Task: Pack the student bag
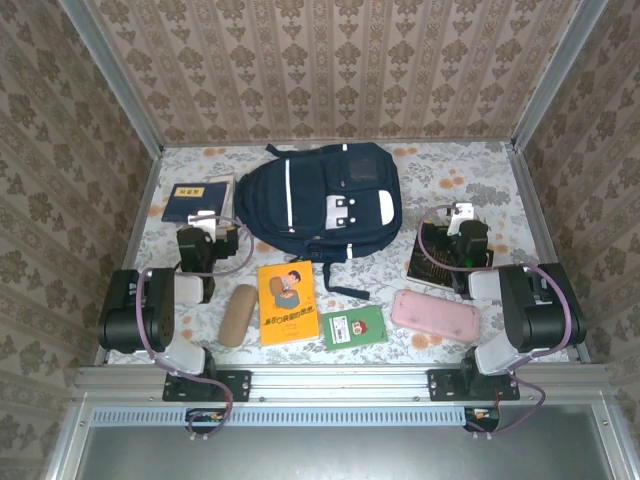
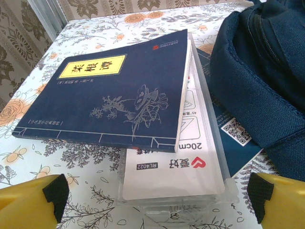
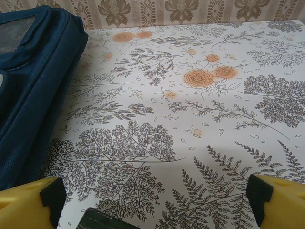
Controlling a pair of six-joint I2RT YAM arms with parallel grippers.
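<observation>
The student bag, a big navy backpack with white stripes, lies flat at the back centre of the table. Its side rises at the right of the left wrist view and at the left of the right wrist view. My left gripper stands open just left of the bag, its yellow fingers wide apart in front of a clear plastic case holding a white card. A navy book with a yellow label rests partly on that case. My right gripper is open over a dark flat item right of the bag.
In front of the bag lie a tan oval case, an orange book, a green booklet and a pink pencil case. A dark flat item sits under the right wrist. Metal frame rails edge the table.
</observation>
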